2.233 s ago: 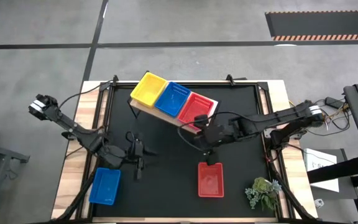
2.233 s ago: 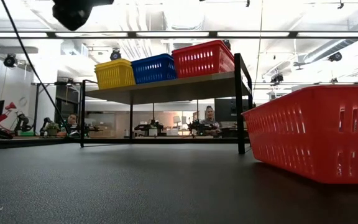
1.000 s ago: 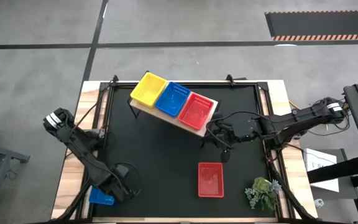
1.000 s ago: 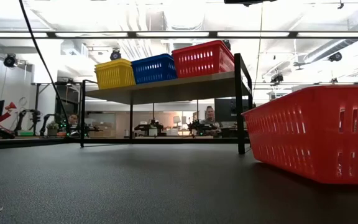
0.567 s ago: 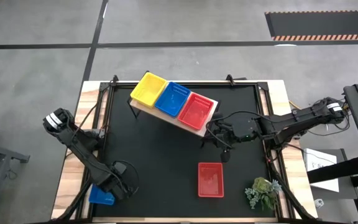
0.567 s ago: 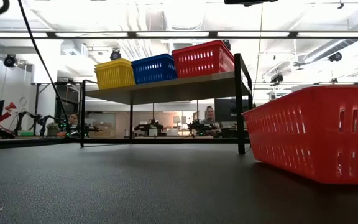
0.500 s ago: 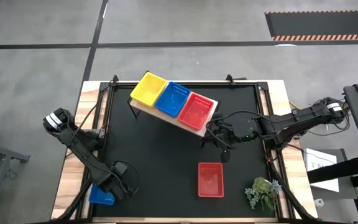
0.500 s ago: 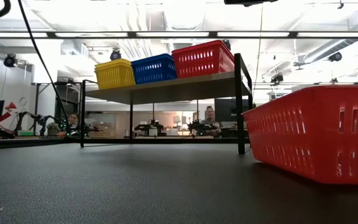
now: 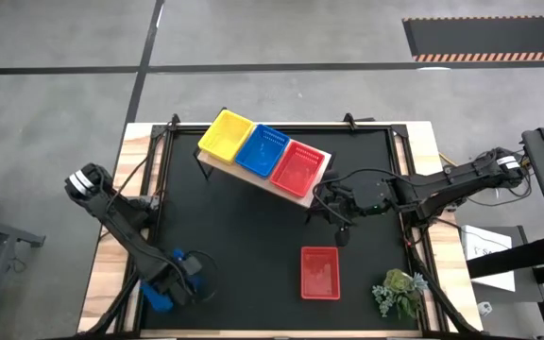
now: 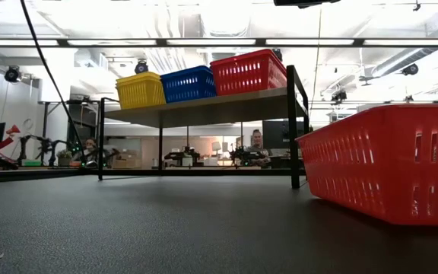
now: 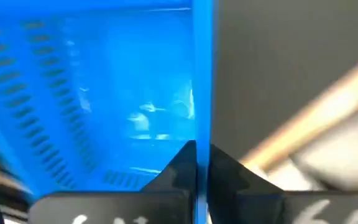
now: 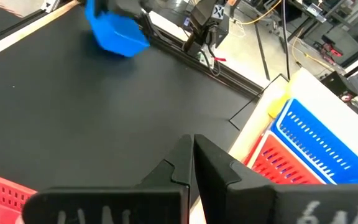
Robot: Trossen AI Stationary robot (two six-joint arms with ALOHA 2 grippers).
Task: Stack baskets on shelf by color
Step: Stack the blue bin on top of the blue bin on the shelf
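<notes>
Down at the near-left corner of the tabletop [image 9: 253, 236]: left hand [image 11: 201, 163] pinched on one long wall of the loose blue basket [image 9: 163, 288], basket already tilted up off the surface. Shelf [image 9: 253, 172] far and to the right of it, angled across the tabletop, carrying yellow stack [image 9: 226, 134], blue stack [image 9: 263, 149], red stack [image 9: 297, 167]. Bare black surface between, open for the carry. Right hand [image 12: 193, 163] pressed together, holding nothing, just beside the shelf's red end. Loose red basket [image 9: 320, 272] near-right, likelier right-arm work.
</notes>
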